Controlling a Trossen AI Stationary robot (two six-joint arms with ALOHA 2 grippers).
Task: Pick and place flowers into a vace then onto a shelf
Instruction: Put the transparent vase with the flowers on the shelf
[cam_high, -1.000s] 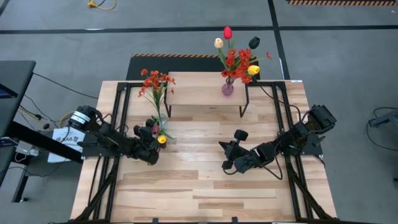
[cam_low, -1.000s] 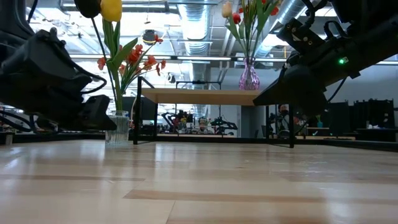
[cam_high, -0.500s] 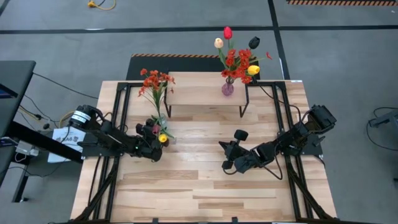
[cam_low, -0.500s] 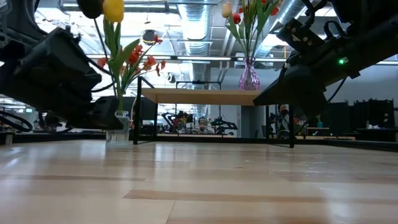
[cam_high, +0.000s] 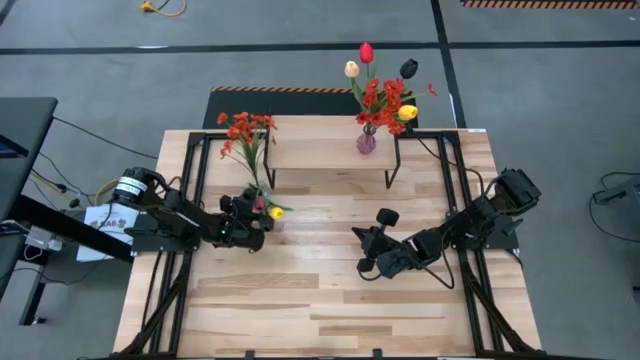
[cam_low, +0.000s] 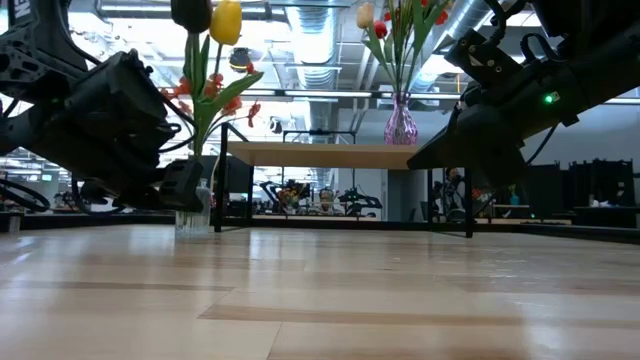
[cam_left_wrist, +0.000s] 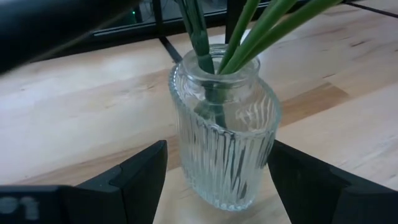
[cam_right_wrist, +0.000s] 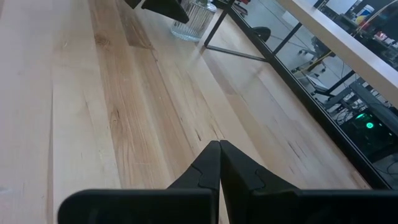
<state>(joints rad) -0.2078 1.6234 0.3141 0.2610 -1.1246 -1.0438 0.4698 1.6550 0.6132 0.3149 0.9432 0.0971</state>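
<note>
- Ribbed clear glass vase (cam_left_wrist: 224, 134) with green-stemmed flowers (cam_high: 247, 140) stands upright between the left gripper (cam_left_wrist: 217, 180) fingers — spread, flanking it, not visibly touching.
- Right gripper (cam_right_wrist: 219, 163) — pressed together — waits well apart.

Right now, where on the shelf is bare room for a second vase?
The shelf is bare from its left end to the purple vase at its right end. It is crowded around the clear vase, between the left gripper's fingers.
</note>
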